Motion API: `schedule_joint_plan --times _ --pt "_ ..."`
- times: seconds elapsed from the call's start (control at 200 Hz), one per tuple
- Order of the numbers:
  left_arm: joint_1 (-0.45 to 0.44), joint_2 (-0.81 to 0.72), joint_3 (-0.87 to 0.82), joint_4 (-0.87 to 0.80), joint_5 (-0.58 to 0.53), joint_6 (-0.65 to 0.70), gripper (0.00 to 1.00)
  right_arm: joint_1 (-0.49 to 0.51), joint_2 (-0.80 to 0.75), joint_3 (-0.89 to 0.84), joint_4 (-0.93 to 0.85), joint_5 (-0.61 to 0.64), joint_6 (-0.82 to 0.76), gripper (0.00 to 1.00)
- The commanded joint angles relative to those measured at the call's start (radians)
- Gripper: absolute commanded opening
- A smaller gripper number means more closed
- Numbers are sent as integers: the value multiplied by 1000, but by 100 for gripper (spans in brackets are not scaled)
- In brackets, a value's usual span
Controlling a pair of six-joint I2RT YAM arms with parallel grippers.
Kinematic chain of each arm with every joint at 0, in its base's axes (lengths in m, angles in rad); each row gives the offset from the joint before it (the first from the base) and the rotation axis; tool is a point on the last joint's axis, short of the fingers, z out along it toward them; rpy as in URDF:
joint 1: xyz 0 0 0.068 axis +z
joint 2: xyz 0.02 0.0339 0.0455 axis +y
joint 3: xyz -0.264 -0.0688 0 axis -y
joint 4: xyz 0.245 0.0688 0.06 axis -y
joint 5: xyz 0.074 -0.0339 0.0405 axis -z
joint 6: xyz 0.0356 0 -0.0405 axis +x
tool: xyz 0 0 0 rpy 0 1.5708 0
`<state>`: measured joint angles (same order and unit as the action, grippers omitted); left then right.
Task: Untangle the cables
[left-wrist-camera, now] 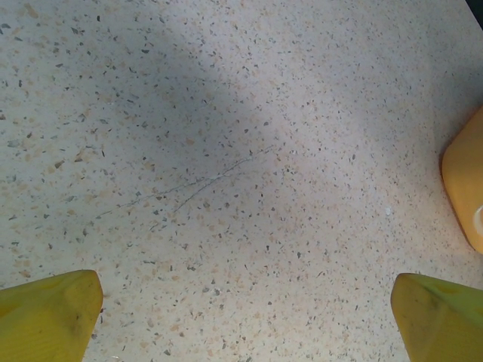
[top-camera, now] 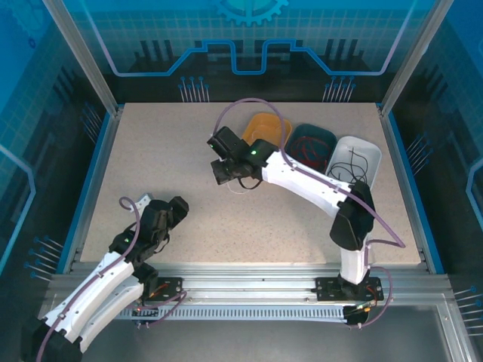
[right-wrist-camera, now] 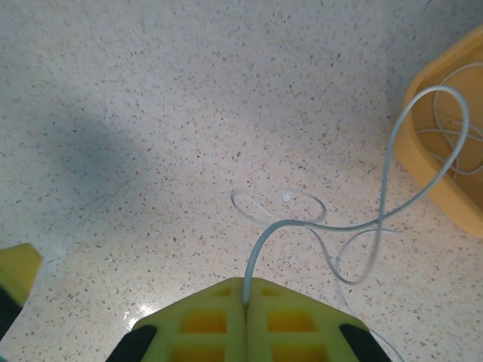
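In the right pincer's tight clamp, a white cable (left pincer wide apart).

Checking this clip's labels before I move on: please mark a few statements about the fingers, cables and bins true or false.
1. The right fingers are shut on a thin white cable. True.
2. The left fingers grip a red cable. False: they stand open over the bare speckled table, holding nothing.
3. The white plastic bin has black cables in it. True.
4. The red cables lie in the orange bin. False: they are in the dark teal bin; the orange bin holds white cable.
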<state>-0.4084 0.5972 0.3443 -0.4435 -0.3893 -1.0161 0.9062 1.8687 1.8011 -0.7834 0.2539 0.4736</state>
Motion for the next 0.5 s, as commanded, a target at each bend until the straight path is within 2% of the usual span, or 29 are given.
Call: schedule_joint_plan --times 0.0,0.205,0.495 --pt "10 -4 -9 -3 -5 -4 99 10 -76 -31 46 -5 -22 0" --pt "10 -3 -11 8 5 4 99 5 -161 -46 79 9 -54 0" --pt "10 3 -10 21 18 14 99 -30 -195 -46 105 60 -84 0"
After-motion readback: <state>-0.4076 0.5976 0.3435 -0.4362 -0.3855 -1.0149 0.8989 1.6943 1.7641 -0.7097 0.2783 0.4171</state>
